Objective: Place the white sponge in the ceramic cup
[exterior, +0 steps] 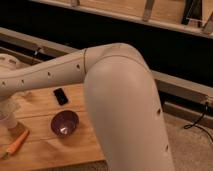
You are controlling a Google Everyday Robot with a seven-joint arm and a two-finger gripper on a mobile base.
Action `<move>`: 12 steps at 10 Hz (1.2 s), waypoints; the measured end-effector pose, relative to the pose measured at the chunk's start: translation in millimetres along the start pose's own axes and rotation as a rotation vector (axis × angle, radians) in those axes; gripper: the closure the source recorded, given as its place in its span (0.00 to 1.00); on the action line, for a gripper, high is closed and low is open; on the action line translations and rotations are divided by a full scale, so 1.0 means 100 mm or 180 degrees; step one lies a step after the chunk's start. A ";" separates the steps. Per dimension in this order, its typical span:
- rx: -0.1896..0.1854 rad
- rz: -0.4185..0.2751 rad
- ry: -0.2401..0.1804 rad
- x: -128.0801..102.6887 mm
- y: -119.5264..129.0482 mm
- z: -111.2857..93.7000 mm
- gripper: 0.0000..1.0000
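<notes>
My arm (100, 80) reaches across the view to the left edge. The gripper (5, 106) is at that edge, mostly cut off, high above a small pale round object (8, 120) standing on the wooden table (45, 155). This object may be the ceramic cup, but I cannot tell it from a glass object. The white sponge does not show as a separate thing; it is hidden or out of view.
A dark purple bowl (65, 123) sits mid-table. A black flat slab (61, 95) lies behind it. An orange carrot (17, 141) lies at the front left. The table's front edge runs along the bottom; a dark rail and floor are to the right.
</notes>
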 end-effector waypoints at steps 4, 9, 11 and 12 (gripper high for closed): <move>0.0003 -0.0070 0.0101 -0.07 0.04 0.23 0.97; -0.0013 -0.0152 0.0183 -0.20 0.11 0.43 0.97; -0.0031 -0.0186 0.0207 -0.27 0.15 0.51 0.97; -0.0034 -0.0194 0.0213 -0.28 0.16 0.53 0.97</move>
